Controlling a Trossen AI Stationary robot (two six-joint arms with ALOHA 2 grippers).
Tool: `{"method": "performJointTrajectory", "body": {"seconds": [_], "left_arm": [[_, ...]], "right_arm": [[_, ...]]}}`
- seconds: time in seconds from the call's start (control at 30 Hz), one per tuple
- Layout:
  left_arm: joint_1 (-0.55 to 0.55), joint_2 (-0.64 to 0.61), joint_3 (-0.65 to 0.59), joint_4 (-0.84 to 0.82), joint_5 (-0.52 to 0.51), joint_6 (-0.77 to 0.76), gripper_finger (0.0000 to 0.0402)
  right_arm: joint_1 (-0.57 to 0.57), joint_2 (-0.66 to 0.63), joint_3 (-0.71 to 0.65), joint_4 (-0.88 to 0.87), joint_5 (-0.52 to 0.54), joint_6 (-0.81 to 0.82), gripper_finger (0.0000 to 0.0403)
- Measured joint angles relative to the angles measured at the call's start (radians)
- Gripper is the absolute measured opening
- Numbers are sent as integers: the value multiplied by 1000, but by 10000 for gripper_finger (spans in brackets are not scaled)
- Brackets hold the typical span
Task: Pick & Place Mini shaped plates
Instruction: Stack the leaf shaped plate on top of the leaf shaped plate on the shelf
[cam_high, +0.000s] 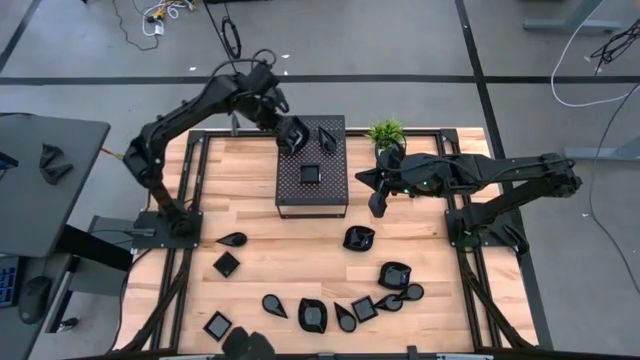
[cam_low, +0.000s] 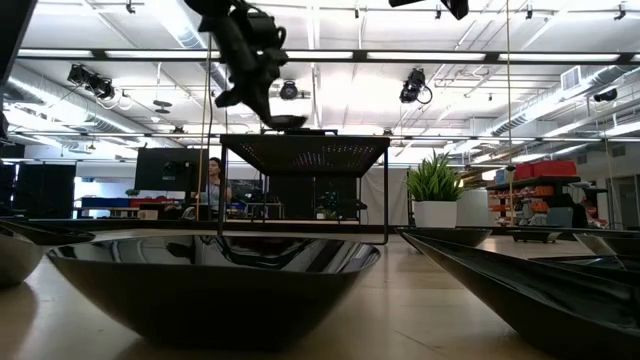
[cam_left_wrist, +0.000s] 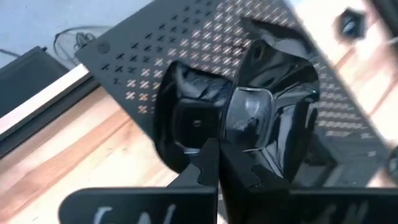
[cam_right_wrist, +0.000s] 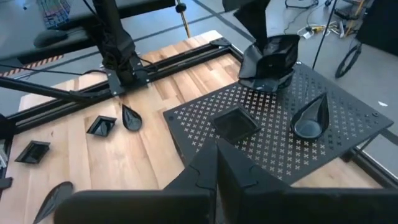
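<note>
Because the perforated box (cam_high: 311, 165) appears to be the drop-off spot, the left gripper (cam_high: 290, 133) hangs just above its rear corner, clenched on the rim of a leaf-shaped plate (cam_left_wrist: 273, 106), whose bowl tilts toward the box top. Gripping by the rim probably keeps the fingers clear of the surface when the dish goes down. Three dishes already sit on the box: a square plate (cam_right_wrist: 235, 124) near its middle, a teardrop plate (cam_right_wrist: 309, 118) toward the far edge and another leaf-shaped plate under the held dish, so the top of that plate looks like the likely landing place.

Off the box's right side, the right gripper (cam_high: 377, 205) waits above the tabletop (cam_high: 290, 255), clenched on nothing, probably kept back to avoid crowding the other arm.

More mini plates (cam_high: 330, 300) lie scattered in a loose arc over the near part of the pale wood planks, some bunched together. A small potted plant (cam_high: 386, 133) stands beside the box. Beyond, the room is a workshop with ceiling lights, shelving and a person (cam_low: 213, 185) standing far back.
</note>
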Motion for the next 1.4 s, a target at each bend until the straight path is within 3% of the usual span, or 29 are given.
{"method": "performJointTrajectory", "body": {"seconds": [0.53,1.0,1.4], "left_arm": [[8,57,0,-23,-131,87,6],[7,57,-4,-26,-138,103,10],[5,57,-5,5,-141,102,105]], "right_arm": [[0,0,0,3,3,0,7],[0,0,0,3,3,-4,6],[0,0,0,3,3,-1,6]]}}
